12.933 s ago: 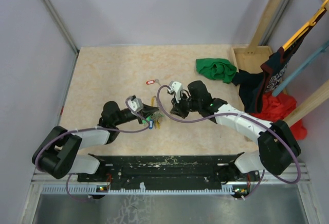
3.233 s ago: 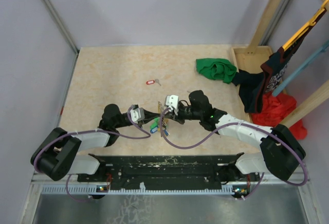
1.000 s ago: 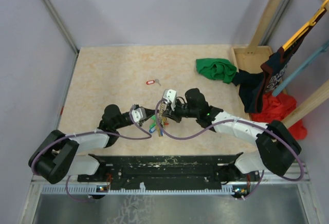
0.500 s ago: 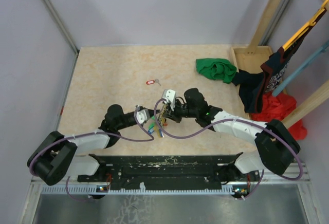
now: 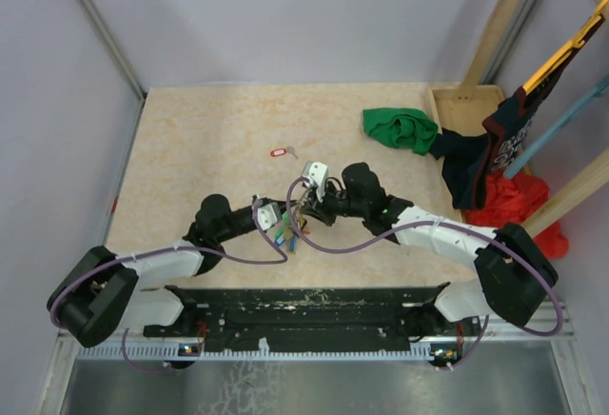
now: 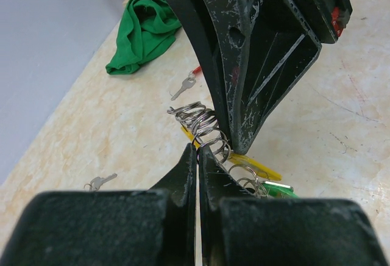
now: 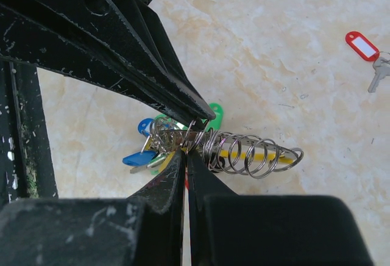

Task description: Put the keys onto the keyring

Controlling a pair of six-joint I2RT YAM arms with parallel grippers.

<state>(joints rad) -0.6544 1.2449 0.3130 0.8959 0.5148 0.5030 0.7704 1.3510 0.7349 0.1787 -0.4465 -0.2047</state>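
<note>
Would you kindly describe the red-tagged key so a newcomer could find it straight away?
On the beige table, look left of the crumpled green cloth, on the far side of the keyring. A small key lies alone there; unlike the keyring's blue, green and yellow tags, its single tag is a red oblong with a white window.

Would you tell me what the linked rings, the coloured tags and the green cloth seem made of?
The linked rings look like bare steel wire: thin, grey, glinting. The blue tag and green tag look like glossy plastic, smooth and evenly coloured. The green cloth seems soft matte fabric, given its crumpled folds.
</note>
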